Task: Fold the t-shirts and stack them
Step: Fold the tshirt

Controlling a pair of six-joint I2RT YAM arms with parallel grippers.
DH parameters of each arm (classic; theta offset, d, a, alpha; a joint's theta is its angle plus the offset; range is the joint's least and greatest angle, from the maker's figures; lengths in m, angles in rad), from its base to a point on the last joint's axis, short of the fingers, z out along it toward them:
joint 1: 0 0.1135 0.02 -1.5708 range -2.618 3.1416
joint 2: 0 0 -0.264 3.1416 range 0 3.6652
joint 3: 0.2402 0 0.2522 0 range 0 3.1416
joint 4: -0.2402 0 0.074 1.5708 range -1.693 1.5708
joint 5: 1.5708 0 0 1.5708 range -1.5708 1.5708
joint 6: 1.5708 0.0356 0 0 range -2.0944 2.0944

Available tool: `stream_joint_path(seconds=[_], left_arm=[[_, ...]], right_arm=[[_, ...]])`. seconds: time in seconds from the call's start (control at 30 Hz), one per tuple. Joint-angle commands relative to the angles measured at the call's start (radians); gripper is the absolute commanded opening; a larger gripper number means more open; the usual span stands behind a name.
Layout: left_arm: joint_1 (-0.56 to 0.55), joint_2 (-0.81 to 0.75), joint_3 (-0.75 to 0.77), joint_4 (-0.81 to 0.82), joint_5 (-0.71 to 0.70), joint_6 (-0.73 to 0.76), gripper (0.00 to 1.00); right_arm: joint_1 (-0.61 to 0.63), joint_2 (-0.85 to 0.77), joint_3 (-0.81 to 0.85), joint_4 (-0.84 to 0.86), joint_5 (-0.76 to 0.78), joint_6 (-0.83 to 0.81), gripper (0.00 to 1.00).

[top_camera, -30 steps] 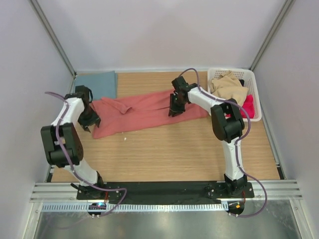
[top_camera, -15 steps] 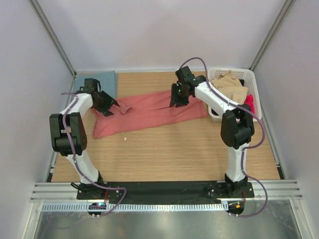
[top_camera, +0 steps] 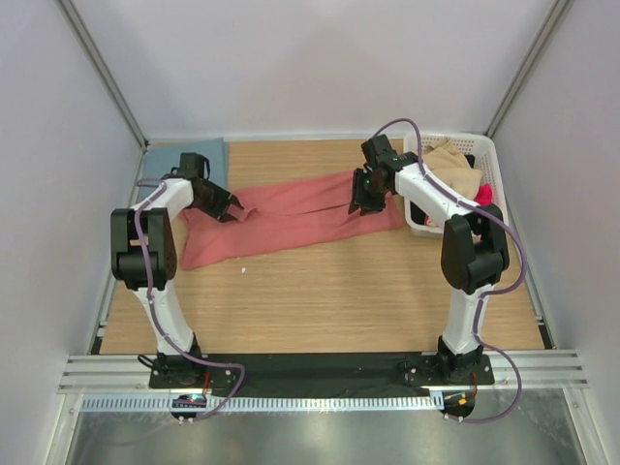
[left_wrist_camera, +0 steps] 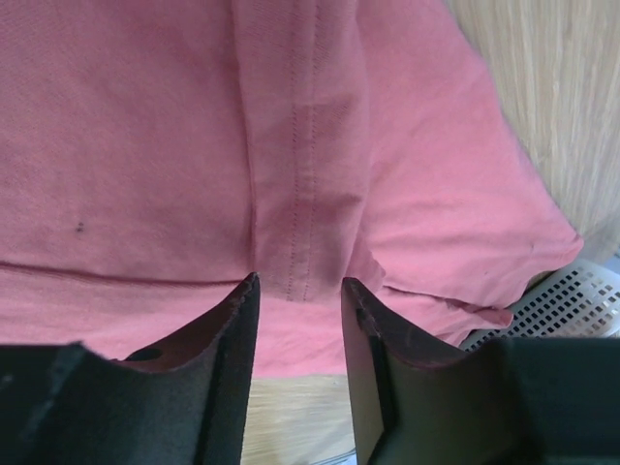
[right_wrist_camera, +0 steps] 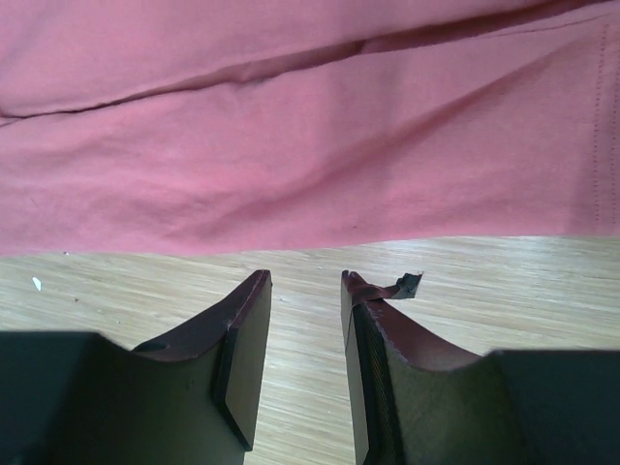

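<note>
Both arms have shifted rightward along the salmon-red t-shirt (top_camera: pixel 291 218). The left gripper (top_camera: pixel 227 206) has swung from the near side of the shirt's left end up to its far-left part. The right gripper (top_camera: pixel 364 201) has slid along toward the basket (top_camera: pixel 501 199).

The shirt lies as a long, loosely doubled band across the far half of the surface (top_camera: pixel 320 291), slanting slightly. My guess is it is being drawn out lengthwise so the next fold goes in straight. The teal-blue t-shirt (top_camera: pixel 165 155) sits folded in the far-left corner, probably as the base of the stack.

The left jaws stand apart over the red cloth and pinch nothing. The right jaws are also parted and empty, above bare wood just short of the shirt's near edge. One arm stands near each end of the shirt, likely to take hold of both together.

By count there are two shirts out, one red and one teal. The one basket holds at least two more cloths, a tan one (top_camera: pixel 450 165) and a bright pink one (top_camera: pixel 484 197).
</note>
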Motion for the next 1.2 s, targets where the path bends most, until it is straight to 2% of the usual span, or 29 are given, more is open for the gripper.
stream_joint_path(seconds=[0.0, 0.1, 0.23, 0.33, 0.47, 0.6, 0.7, 0.73, 1.17], left_arm=[[0.004, 0.020, 0.032, 0.020, -0.007, -0.022, 0.39], [0.004, 0.027, 0.035, 0.002, -0.007, -0.019, 0.36], [-0.032, 0.000, 0.019, -0.021, -0.048, -0.003, 0.45], [-0.032, 0.001, 0.006, -0.013, -0.048, -0.003, 0.44], [-0.034, 0.030, 0.027, -0.013, -0.053, 0.001, 0.38], [-0.035, 0.046, 0.070, -0.021, -0.065, 0.020, 0.22], [-0.055, 0.035, 0.114, -0.082, -0.117, 0.066, 0.04], [-0.063, 0.023, 0.137, -0.119, -0.132, 0.075, 0.02], [-0.164, -0.204, -0.031, -0.222, -0.318, -0.031, 0.00]], right_arm=[[0.001, -0.071, -0.004, 0.035, 0.007, 0.002, 0.41], [0.003, -0.074, -0.007, 0.039, 0.002, 0.005, 0.41], [0.003, -0.077, -0.015, 0.044, 0.001, 0.011, 0.41], [0.003, -0.076, -0.021, 0.050, -0.007, 0.014, 0.42], [0.003, -0.080, -0.021, 0.049, -0.008, 0.013, 0.42], [0.001, -0.090, -0.023, 0.040, -0.001, 0.005, 0.42], [0.003, -0.102, -0.038, 0.040, 0.002, 0.002, 0.42], [0.001, -0.106, -0.041, 0.041, 0.005, -0.001, 0.42], [0.001, -0.119, -0.064, 0.052, -0.013, -0.002, 0.42]])
